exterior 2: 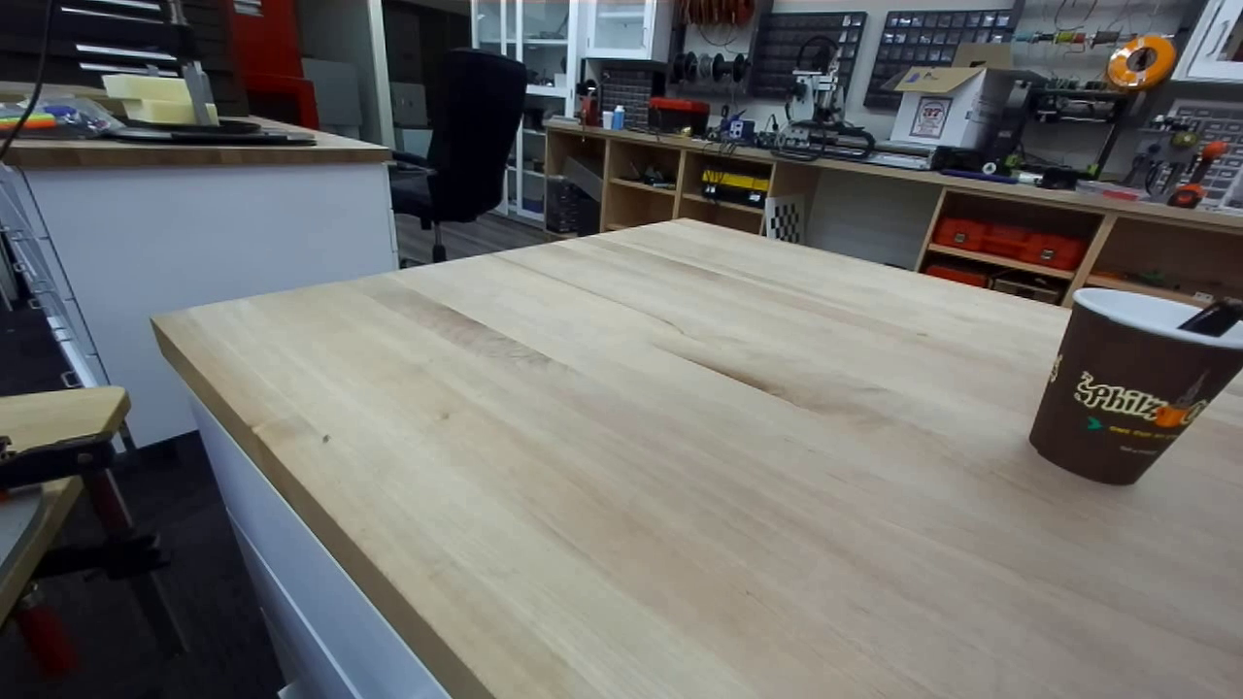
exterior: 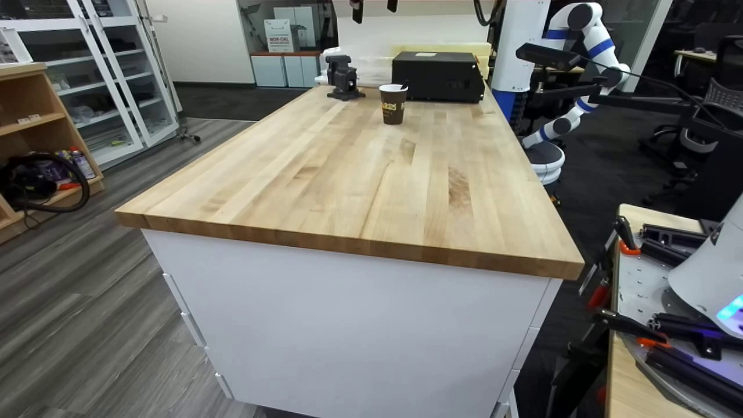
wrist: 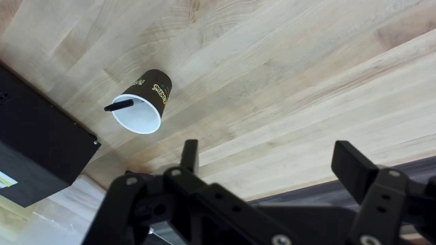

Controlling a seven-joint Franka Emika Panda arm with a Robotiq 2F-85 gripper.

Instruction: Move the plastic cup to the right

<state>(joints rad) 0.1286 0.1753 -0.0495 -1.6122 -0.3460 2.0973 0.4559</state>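
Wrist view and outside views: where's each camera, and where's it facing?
Wrist view: behind the open gripper showing below, facing down at the table.
Exterior view: beyond one table edge, facing the black box; fingertips and white base show, probably the robot's.
Exterior view: just above table height, facing a black chair and shelving; no robot.
Both exterior views share the cup and table.

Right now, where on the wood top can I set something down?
In an exterior view, the wood top is bare from the cup to the near edge, between both long edges. Crowded: the far end, with the black box and dark vise-like object. In the wrist view, the cup-box gap is bare but tighter.
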